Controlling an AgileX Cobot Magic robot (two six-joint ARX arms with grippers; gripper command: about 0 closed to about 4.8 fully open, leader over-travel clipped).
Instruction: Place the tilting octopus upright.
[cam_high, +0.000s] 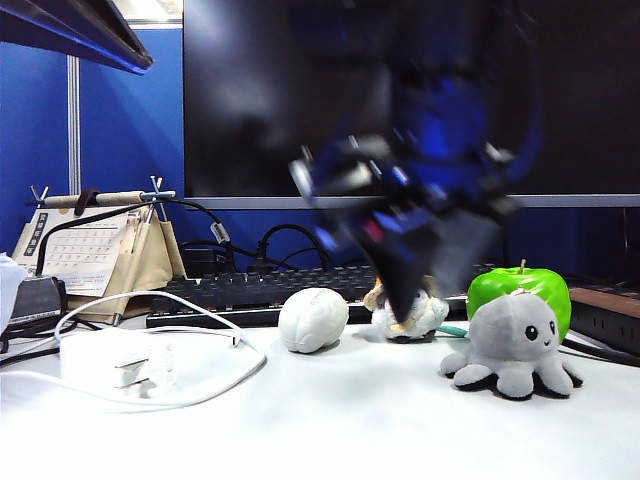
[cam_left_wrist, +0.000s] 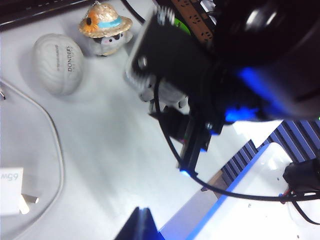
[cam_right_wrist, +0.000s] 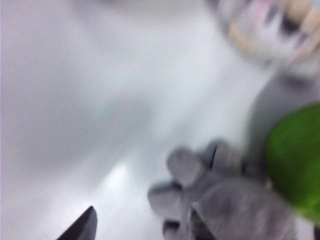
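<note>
**Octopus on its tentacles beside the apple**

On the white tabletop (cam_high: 360, 420), toward the right of the exterior view, the light grey plush octopus (cam_high: 512, 345) sat upright on its stubby tentacles, black eyes and small smile facing the camera. It touched the shiny green apple (cam_high: 520, 290) just behind it. To its left stood the small plush penguin in a straw hat (cam_left_wrist: 106, 27), and further left lay the white egg-shaped lump (cam_high: 313, 319), both in front of a black keyboard (cam_high: 250, 292). A white cable with its charger block (cam_high: 110, 365) lay at the left.

The right gripper (cam_high: 425, 285) hung blurred in front of the penguin, apart from the octopus, holding nothing; whether its fingers stood apart could not be told from the blur. The left gripper (cam_left_wrist: 142, 225) showed only a dark finger tip over the bare tabletop, its opening not readable.
</note>
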